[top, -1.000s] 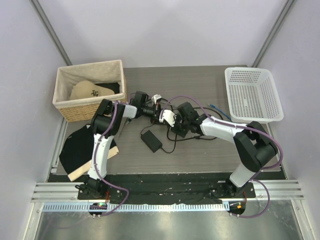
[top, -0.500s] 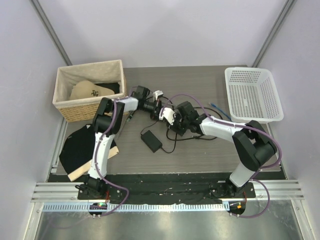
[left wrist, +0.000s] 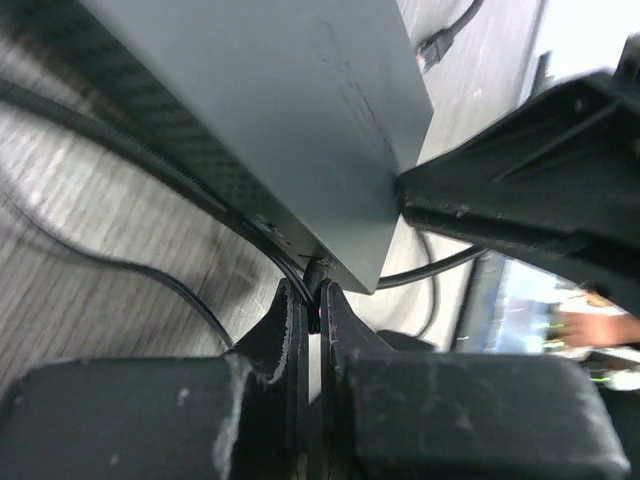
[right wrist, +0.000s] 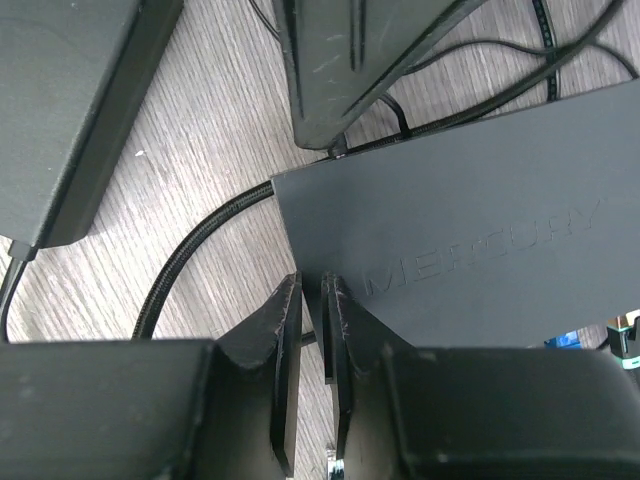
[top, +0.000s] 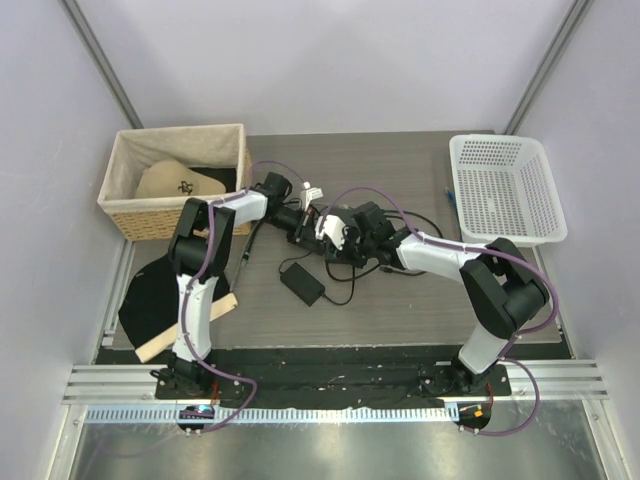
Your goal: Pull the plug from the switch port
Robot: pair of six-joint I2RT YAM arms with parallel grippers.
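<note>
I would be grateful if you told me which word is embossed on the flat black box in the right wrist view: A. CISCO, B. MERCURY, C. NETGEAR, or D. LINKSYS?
B: the faint raised lettering across the top face of the flat black box reads MERCURY.

"MERCURY" on black switch box (right wrist: 480, 200)

Both arms stretch forward and lean inward, wrists dipped low, so the left gripper (top: 300, 224) and right gripper (top: 335, 240) almost meet nose to nose. Each one's fingers are pressed nearly together (just a thin slit shows between)
</note>
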